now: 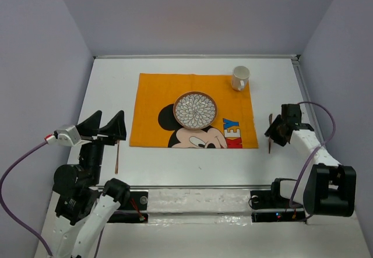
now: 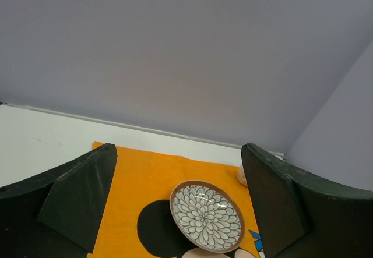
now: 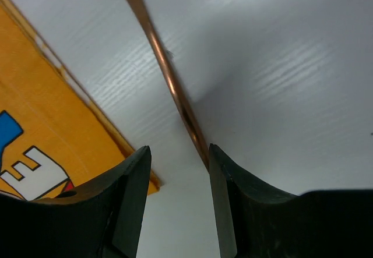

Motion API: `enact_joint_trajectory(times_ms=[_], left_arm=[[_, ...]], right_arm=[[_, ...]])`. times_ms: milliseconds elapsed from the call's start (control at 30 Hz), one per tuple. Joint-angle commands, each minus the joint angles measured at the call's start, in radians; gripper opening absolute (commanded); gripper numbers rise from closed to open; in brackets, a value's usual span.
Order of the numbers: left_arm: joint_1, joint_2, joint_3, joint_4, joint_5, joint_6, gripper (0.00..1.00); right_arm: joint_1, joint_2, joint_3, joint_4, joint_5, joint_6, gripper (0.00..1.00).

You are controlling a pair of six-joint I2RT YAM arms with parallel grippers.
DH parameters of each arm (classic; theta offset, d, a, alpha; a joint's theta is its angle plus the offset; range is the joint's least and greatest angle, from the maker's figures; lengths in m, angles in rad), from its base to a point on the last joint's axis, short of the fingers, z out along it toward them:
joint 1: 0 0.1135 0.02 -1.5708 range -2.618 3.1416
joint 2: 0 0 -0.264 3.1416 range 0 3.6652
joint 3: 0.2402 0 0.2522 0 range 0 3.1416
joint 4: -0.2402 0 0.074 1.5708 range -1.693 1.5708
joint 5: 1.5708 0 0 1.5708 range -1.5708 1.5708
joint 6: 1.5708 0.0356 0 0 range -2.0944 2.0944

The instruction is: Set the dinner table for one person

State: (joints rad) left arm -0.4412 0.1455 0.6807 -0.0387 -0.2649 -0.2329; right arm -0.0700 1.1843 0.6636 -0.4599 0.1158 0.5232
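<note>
**Both grippers open over the set dinner table**

At the near edge, the left arm rises from its base and bends forward. The left gripper [image 1: 109, 118] is held above the white top just off the mat's left edge. Its fingers [image 2: 81, 200] are spread wide and nothing is between them. Its wrist camera looks out across the mat towards the back wall.

The right arm reaches forward along the right side, with the right gripper [image 1: 278, 131] tipped down close to the surface. Its fingers [image 3: 131, 200] are partly apart and are not closed on anything. The thin copper right-hand utensil [image 3: 166, 74] lies on the table and runs into the gap, close against one finger. Whether it touches that finger cannot be told.

The dinner table [image 1: 175, 159] is a large, flat, plain white rectangle filling the floor of the enclosure. A matching left-hand utensil [image 1: 116, 158] lies on it just left of the orange placemat [image 1: 151, 112], and the right-hand utensil [image 1: 270, 134] lies just off the mat's right edge. Both are thin.

The placemat sits mid-table with a cartoon mouse printed on it. A round plate [image 1: 194, 109] with a petal pattern and a brown rim rests on the mat and covers part of the mouse's head. Farther back, a white mug [image 1: 240, 77] stands at the mat's far right corner. In the left wrist view a finger hides most of it. Pale lavender-grey walls [image 1: 192, 13] close the table in on three sides.
</note>
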Motion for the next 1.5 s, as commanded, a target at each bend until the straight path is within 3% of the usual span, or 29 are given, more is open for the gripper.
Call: enact_joint_trajectory(times_ms=[0,100,433,500,533,667,867,1000,1233,1367,1467], left_arm=[[-0.024,-0.026,0.013,0.040,-0.026,0.026,0.99],[-0.028,-0.047,0.013,0.017,-0.034,0.027,0.99],[-0.053,-0.061,0.014,0.017,-0.054,0.035,0.99],[-0.054,-0.060,0.016,0.017,-0.054,0.033,0.99],[-0.054,-0.058,0.016,0.017,-0.054,0.033,0.99],[-0.054,-0.057,0.014,0.016,-0.057,0.037,0.99],[-0.054,-0.026,0.014,0.016,-0.053,0.035,0.99],[-0.054,0.003,0.011,0.014,-0.048,0.035,0.99],[-0.028,0.075,0.011,0.008,-0.046,0.015,0.99],[-0.001,0.123,0.013,0.006,-0.048,0.004,0.99],[0.021,0.146,0.013,0.007,-0.048,0.000,0.99]], right_arm=[[-0.040,-0.031,0.008,-0.052,0.008,0.084,0.50],[-0.091,0.055,0.031,-0.068,-0.001,0.054,0.50],[-0.091,0.264,0.065,0.001,-0.085,0.008,0.34],[-0.091,0.275,0.065,0.020,-0.085,0.003,0.27],[-0.091,0.279,0.064,0.026,-0.084,-0.003,0.19],[-0.091,0.273,0.076,0.026,-0.074,-0.032,0.00],[0.007,0.086,0.149,-0.034,0.028,-0.057,0.00],[0.215,-0.012,0.252,-0.051,0.070,-0.094,0.00],[0.427,-0.020,0.271,0.050,-0.051,-0.146,0.00],[0.463,0.076,0.281,0.127,-0.192,-0.128,0.00],[0.463,0.147,0.292,0.162,-0.194,-0.112,0.00]])
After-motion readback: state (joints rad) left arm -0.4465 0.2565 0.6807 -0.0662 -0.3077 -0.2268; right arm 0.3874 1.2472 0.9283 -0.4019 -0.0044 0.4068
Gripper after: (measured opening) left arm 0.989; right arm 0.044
